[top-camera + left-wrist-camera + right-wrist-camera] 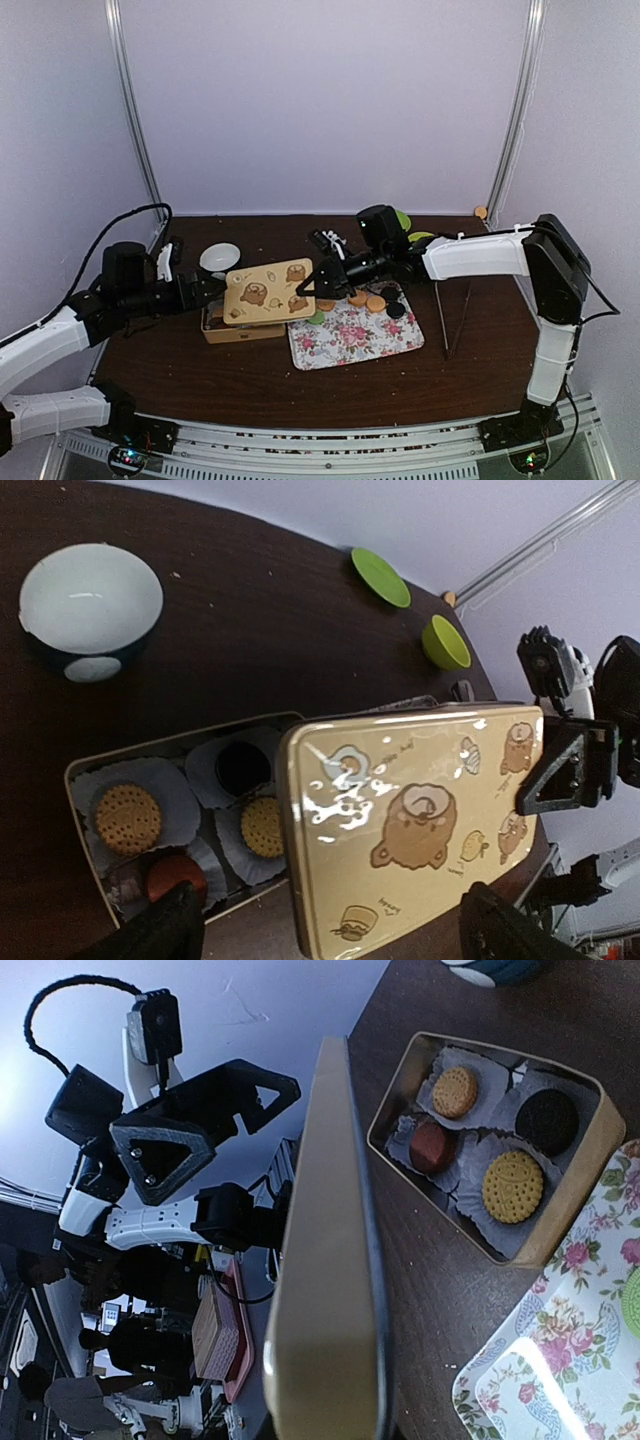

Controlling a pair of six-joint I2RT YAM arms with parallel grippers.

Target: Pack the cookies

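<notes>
The right gripper (315, 285) pinches the lid (410, 820), which hides much of the tin (578, 1175); four cookies (512, 1186) show. The left gripper (330, 928) gapes wide and empty, its fingers (160, 930) barely in view at the frame's bottom.

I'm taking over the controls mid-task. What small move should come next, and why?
Probably the right claw should lower the lid onto the tin. It pinches the lid's edge, the left claw stands open, and cookies lie in the tin, so packing looks finished.
</notes>
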